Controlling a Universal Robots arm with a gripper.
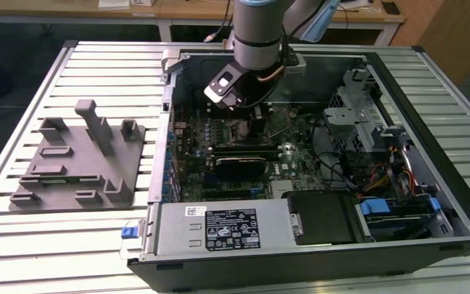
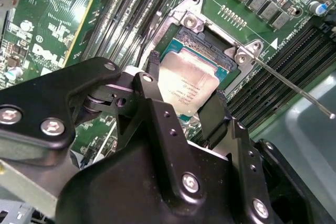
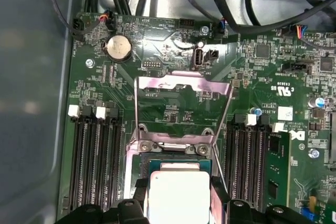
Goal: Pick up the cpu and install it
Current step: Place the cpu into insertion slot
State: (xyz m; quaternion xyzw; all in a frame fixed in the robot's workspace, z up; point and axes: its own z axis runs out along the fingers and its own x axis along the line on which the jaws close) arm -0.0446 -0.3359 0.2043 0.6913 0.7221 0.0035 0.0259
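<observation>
The cpu (image 2: 188,80), a silvery square chip, sits between my gripper's (image 2: 184,92) two black fingers (image 2: 152,66), which press on its opposite edges. It is level with or just above the open socket (image 2: 207,43) on the green motherboard; I cannot tell whether it is seated. In the first wrist view the cpu (image 3: 178,192) lies below the raised metal load plate (image 3: 184,85), with the gripper (image 3: 178,199) around it. In the exterior view the gripper (image 1: 254,116) reaches down inside the open computer case (image 1: 455,202).
The socket's thin metal lever (image 2: 289,85) sticks out beside the socket. Memory slots (image 3: 94,166) flank the socket on both sides. Cables (image 3: 231,3) run along the case wall. A grey fixture (image 1: 76,162) stands on the slatted table at the exterior view's left.
</observation>
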